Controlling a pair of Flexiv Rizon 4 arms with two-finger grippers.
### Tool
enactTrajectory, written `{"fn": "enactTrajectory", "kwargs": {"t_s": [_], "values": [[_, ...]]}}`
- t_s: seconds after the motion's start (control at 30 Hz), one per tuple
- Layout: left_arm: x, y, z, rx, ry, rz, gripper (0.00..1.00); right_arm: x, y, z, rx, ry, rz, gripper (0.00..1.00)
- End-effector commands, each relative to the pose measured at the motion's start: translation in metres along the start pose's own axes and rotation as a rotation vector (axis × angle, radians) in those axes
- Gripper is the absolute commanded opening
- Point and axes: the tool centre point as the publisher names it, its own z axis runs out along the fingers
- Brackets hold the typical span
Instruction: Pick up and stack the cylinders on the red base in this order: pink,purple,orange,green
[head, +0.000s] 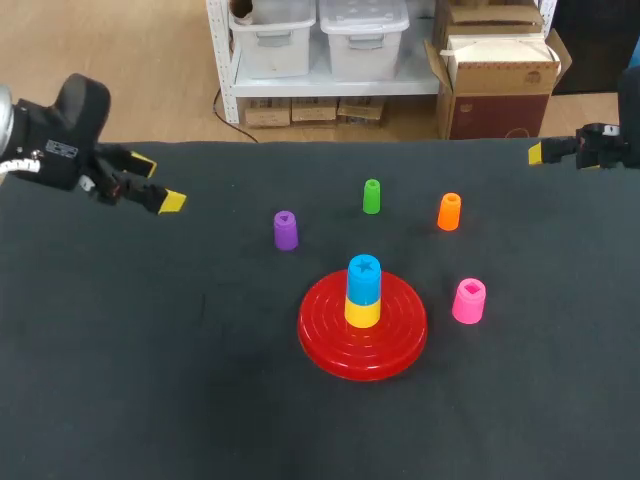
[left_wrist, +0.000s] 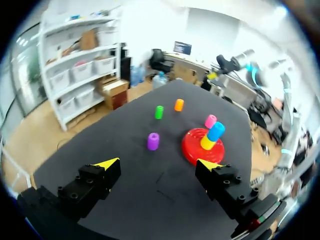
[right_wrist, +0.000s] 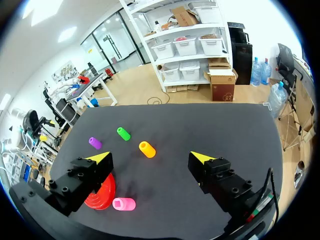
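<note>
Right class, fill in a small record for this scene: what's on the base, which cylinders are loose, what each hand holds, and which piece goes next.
Base: red base
Stacked on it: yellow cylinder with blue cylinder on top
Loose: pink cylinder, purple cylinder, orange cylinder, green cylinder
Hands: left hand open, empty; right hand open, empty
Next piece: pink, nearest the base, not yet picked up

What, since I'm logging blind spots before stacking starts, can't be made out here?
- Right wrist view: the right gripper's own finger hides most of the red base and the blue-and-yellow stack on it.
- Head view: the edge cuts off the right gripper; one yellow tip shows.
- Left wrist view: the purple cylinder's top shape is too small to tell.
</note>
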Motion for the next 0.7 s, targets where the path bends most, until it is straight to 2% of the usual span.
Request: {"fn": "enactTrajectory", "kwargs": {"t_s": [0.03,0.3,0.47,0.7], "values": [[-0.004,-0.006,0.001,0.101,-0.017,0.201,1.00,0.000,-0.001,0.000,-0.004,0.000,-0.001,1.00],[0.000,-0.012,0.006,0.092,-0.016,0.204,1.00,0.000,-0.001,0.000,-0.004,0.000,-0.001,1.00],[-0.001,-0.012,0.002,0.067,-0.044,0.238,1.00,0.000,-0.001,0.000,-0.004,0.000,-0.001,1.00],[0.000,-0.019,-0.001,0.089,-0.044,0.256,1.00,0.000,-0.001,0.000,-0.004,0.000,-0.001,1.00]]}}
